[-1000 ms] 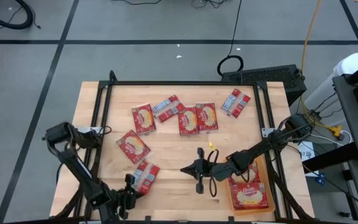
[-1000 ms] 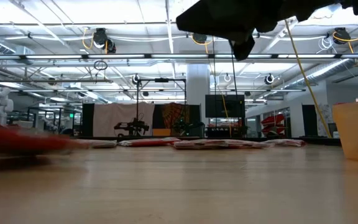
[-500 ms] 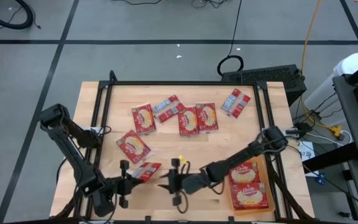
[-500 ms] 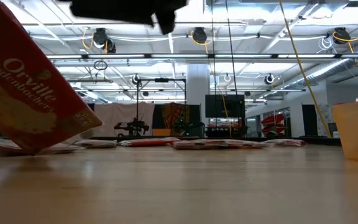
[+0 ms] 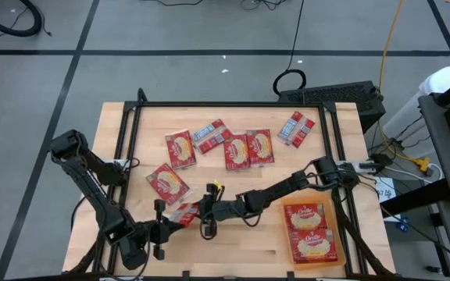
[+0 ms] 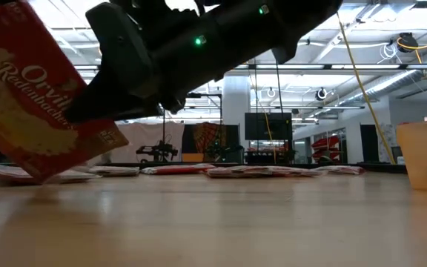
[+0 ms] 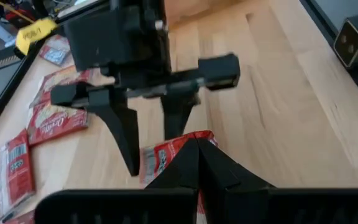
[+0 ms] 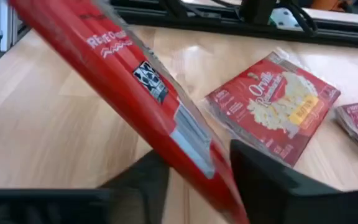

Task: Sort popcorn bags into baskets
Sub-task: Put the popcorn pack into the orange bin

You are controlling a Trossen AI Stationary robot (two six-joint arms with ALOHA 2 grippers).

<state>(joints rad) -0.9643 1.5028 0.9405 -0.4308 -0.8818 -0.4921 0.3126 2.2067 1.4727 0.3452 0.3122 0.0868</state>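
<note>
You have one popcorn bag (image 5: pixel 184 214) between the left gripper's (image 5: pixel 165 227) closed jaws, its far end between the right gripper's (image 5: pixel 202 216) open jaws.

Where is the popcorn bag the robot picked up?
In the high view the lifted popcorn bag hangs near the table's front-left, pinched by the left gripper, with the open right gripper around its other end.

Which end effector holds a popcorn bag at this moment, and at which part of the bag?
The left end effector is shut on one edge of a popcorn bag, lifted and tilted. The right end effector straddles its opposite edge, open.
</note>
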